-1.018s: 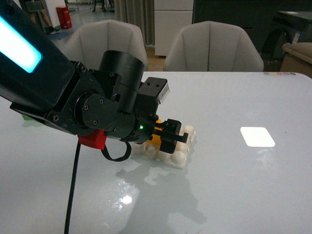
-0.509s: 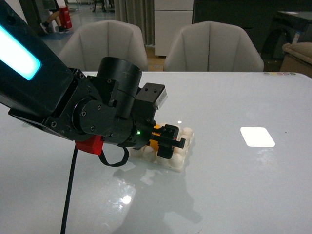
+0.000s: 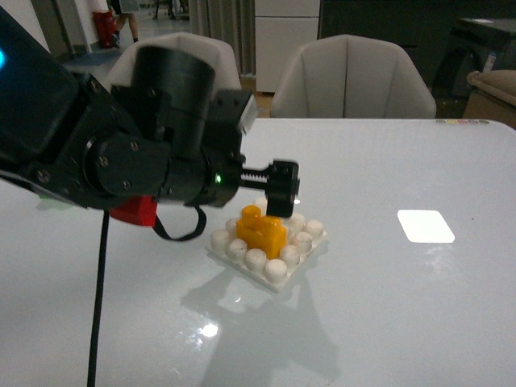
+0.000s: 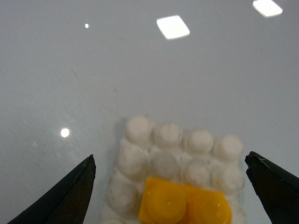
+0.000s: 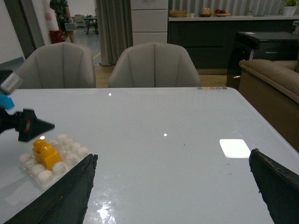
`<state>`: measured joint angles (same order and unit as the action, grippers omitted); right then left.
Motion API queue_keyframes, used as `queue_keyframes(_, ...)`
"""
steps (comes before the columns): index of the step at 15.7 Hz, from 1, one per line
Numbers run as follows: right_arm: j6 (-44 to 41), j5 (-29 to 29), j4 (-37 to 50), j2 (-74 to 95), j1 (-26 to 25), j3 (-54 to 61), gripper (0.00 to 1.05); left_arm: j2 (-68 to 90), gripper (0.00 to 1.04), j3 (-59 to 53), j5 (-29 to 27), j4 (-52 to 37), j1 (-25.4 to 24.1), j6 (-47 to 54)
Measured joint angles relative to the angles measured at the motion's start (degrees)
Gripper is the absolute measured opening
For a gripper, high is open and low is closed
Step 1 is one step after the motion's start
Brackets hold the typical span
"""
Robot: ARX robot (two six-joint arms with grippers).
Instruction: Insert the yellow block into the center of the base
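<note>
The yellow block [image 3: 263, 233] sits in the middle of the white studded base [image 3: 278, 272] on the table. My left gripper [image 3: 278, 193] is open and empty, raised just above and behind the block. In the left wrist view the block [image 4: 184, 206] and the base [image 4: 168, 135] lie between and below the wide-apart fingers [image 4: 70, 196]. In the right wrist view the block [image 5: 46, 154] on the base [image 5: 70, 156] shows at far left. My right gripper [image 5: 173, 186] is open and empty, away from the base.
A flat bright white square [image 3: 426, 226] lies on the table to the right of the base. It also shows in the right wrist view [image 5: 235, 148]. Two grey chairs [image 3: 351, 76] stand behind the table's far edge.
My left gripper has let go of the yellow block and risen off it. The block stays seated in the base centre.
</note>
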<state>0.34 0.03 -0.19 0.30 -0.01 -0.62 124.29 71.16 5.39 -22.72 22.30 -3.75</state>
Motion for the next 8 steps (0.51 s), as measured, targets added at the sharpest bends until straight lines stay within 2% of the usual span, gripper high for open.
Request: queue_keyframes(8,0.0,0.0,0.0,0.0,0.0,0.0,0.98,-13.1,0.98,-6.7,-3.2,-12.1,-0.4,-5.1)
